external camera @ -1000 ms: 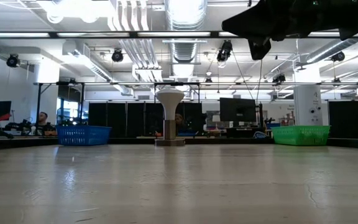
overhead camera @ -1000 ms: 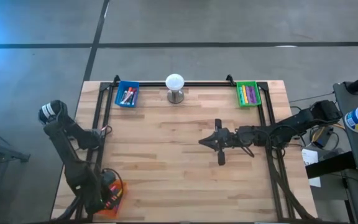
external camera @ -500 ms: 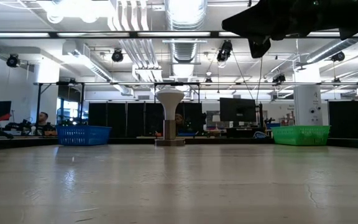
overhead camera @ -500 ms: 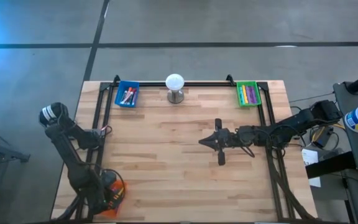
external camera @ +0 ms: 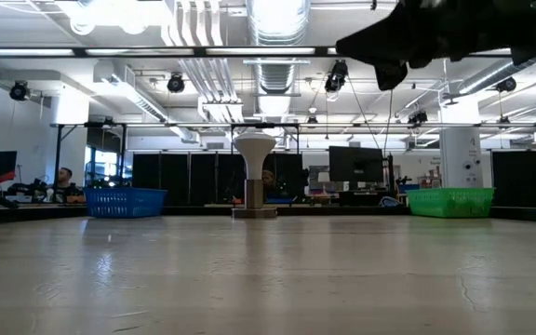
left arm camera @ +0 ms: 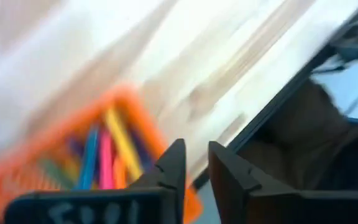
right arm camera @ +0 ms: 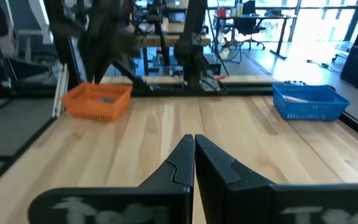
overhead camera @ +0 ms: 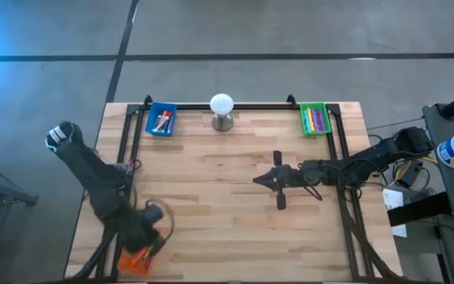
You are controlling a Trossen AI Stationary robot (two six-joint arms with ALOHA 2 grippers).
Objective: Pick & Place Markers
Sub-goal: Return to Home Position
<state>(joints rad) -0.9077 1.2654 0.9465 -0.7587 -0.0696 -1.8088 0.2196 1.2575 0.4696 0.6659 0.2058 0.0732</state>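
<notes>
The markers [left arm camera: 106, 155] show as pink, yellow and blue sticks lying in an orange tray [overhead camera: 135, 260] at the table's near left corner. My left gripper [overhead camera: 150, 230] hangs just above that tray's right side, pointing steeply down. In the blurred left wrist view, my left gripper [left arm camera: 196, 149] is open by a narrow gap, with nothing seen in it. More markers lie in a blue tray [overhead camera: 161, 120] and a green tray [overhead camera: 315, 118] at the far edge. My right gripper [overhead camera: 257, 181] hovers shut over the table's middle right.
A white ball on a metal stand [overhead camera: 222, 110] rests at the far edge between the blue and green trays. Black rails [overhead camera: 128, 150] run along the table's left, far and right sides. Bare wood [overhead camera: 211, 205] lies between the two arms.
My left arm has swung so that its gripper went from right over the orange tray toward the table's right edge and rose a little, turning as it went. More of the tray now shows below it.
</notes>
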